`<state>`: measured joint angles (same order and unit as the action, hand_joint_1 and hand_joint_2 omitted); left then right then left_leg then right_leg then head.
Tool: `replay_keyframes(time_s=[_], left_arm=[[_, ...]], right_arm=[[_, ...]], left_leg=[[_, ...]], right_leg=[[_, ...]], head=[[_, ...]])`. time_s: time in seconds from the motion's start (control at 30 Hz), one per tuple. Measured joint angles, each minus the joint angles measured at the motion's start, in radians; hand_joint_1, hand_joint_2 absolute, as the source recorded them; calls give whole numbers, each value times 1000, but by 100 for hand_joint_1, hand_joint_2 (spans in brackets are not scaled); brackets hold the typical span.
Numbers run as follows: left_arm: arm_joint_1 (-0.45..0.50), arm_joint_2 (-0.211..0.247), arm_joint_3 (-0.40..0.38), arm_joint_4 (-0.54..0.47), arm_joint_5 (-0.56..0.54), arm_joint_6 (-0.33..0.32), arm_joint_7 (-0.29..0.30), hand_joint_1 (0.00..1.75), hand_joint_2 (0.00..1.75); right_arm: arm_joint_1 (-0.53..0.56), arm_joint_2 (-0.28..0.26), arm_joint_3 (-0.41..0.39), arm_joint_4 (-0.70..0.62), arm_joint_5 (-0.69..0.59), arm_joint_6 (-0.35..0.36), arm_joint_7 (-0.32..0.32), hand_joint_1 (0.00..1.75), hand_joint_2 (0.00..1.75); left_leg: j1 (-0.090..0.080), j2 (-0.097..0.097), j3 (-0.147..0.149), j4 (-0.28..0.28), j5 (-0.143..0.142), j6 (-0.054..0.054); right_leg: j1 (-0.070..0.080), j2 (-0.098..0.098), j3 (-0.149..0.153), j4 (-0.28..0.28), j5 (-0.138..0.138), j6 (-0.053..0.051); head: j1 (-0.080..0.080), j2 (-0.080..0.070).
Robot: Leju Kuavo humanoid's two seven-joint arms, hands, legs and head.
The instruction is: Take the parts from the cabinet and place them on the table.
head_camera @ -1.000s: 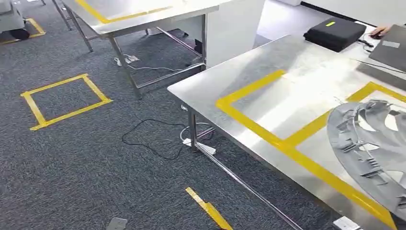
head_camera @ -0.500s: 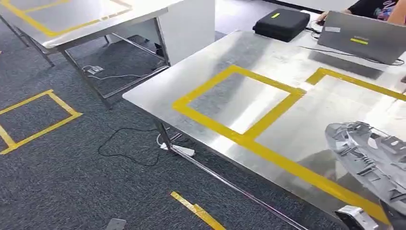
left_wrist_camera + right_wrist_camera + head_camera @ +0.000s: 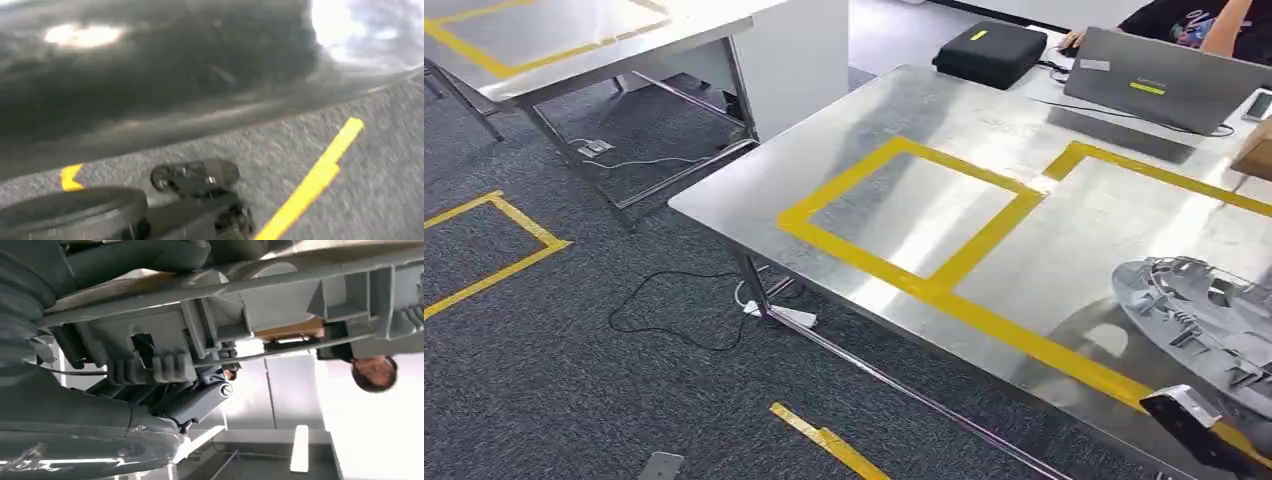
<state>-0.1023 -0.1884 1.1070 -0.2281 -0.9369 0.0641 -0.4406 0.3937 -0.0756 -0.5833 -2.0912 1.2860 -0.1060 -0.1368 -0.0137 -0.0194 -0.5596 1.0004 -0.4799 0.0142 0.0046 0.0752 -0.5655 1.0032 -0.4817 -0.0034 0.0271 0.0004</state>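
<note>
A grey moulded plastic part [image 3: 1209,315] with ribs and cut-outs hangs low over the right end of the steel table [image 3: 824,180], above a yellow-taped frame. My right hand [image 3: 1199,425] grips it by its near edge. In the right wrist view my right hand [image 3: 90,415] clamps the part [image 3: 280,305] between the thick thumb and the darker fingers. My left hand [image 3: 195,200] hangs down over the carpet, blurred, and I cannot tell how its fingers lie.
Two yellow tape frames [image 3: 904,150] mark the tabletop. At its far end stand a black case [image 3: 989,52], a grey laptop [image 3: 1164,80] and a cardboard box [image 3: 1256,155], with a person [image 3: 1194,20] behind. A second steel table [image 3: 574,40] is at left; cables [image 3: 674,320] lie on the carpet.
The camera has turned, bringing the table toward the middle and the laptop and person into sight. The grey part has tipped flatter and lower over the table's right end.
</note>
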Motion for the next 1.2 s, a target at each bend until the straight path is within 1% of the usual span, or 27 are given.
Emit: replay_keyframes(time_s=[0.07,0.13,0.2,0.27,0.33,0.43,0.5,0.6,0.7,0.83,0.93,1.03,1.1,1.2], left_arm=[[-7,0,0,0,-6,-3,3,0,0],[-10,1,0,0,-7,-4,4,0,0],[-10,3,-1,0,-16,-11,7,0,0],[-17,4,-2,0,-28,-19,19,0,0],[-24,5,-3,0,-32,-21,28,0,0],[-29,6,-3,0,-36,-21,30,0,0],[-29,6,-6,0,-44,-26,37,0,0],[-38,7,-21,0,-64,-39,53,0,0],[-56,3,-37,0,-81,-47,67,0,0],[-69,-2,-61,0,-101,-53,83,0,0],[-73,-3,-78,0,-108,-58,84,0,0],[-73,-3,-79,0,-100,-70,84,0,0],[-75,-3,-79,0,-98,-74,84,0,0],[-74,-2,-79,0,-98,-74,83,0,0]], right_arm=[[-24,-51,16,24,0,28,51,175,175],[-40,-94,29,46,-5,40,73,175,175],[-63,-140,50,75,-31,74,104,175,175],[-110,-203,84,130,-62,126,153,175,175],[-169,-252,121,189,-78,144,183,175,175],[-216,-306,165,245,-89,149,201,175,175],[-249,-336,195,279,-103,165,229,175,175],[-349,-378,270,375,-102,202,274,175,175],[-478,-392,356,503,-90,189,291,175,175],[-604,-392,476,656,-47,127,279,175,175],[-668,-387,545,740,-54,124,250,175,175],[-715,-363,604,784,-106,127,208,175,175],[-735,-348,638,801,-121,128,198,175,175],[-754,-333,674,819,-130,128,197,175,175]], left_leg=[[-1,0,0,0,1,2],[-1,-1,0,0,1,3],[-2,-1,-2,1,1,4],[-2,0,-2,1,1,4],[-2,0,-1,1,3,6],[-2,-2,-2,1,4,7],[-2,-2,-2,1,5,7],[-1,1,-4,1,5,7],[-1,1,-3,1,7,6],[0,1,-4,1,8,6],[0,-1,-5,1,9,7],[0,0,-6,1,9,7],[0,0,-6,1,9,6],[0,-4,-7,1,9,7]], right_leg=[[-1,0,0,-1,1,2],[-2,-2,0,-1,2,3],[-3,-1,0,-1,2,4],[-3,0,0,-1,3,4],[-3,0,-1,-1,4,6],[-3,-3,-1,-1,4,7],[-3,-4,-2,-1,5,7],[-2,2,-3,0,5,6],[-2,2,-5,0,7,6],[-2,1,-6,0,9,6],[-2,-2,-6,1,9,6],[-1,1,-7,1,9,6],[-1,1,-7,1,9,6],[-1,-5,-7,1,9,5]], head=[[0,0],[0,0],[-1,0],[0,0],[0,0],[0,0],[-1,0],[-1,0],[0,0],[0,0],[0,0],[0,0],[-1,0],[0,0]])
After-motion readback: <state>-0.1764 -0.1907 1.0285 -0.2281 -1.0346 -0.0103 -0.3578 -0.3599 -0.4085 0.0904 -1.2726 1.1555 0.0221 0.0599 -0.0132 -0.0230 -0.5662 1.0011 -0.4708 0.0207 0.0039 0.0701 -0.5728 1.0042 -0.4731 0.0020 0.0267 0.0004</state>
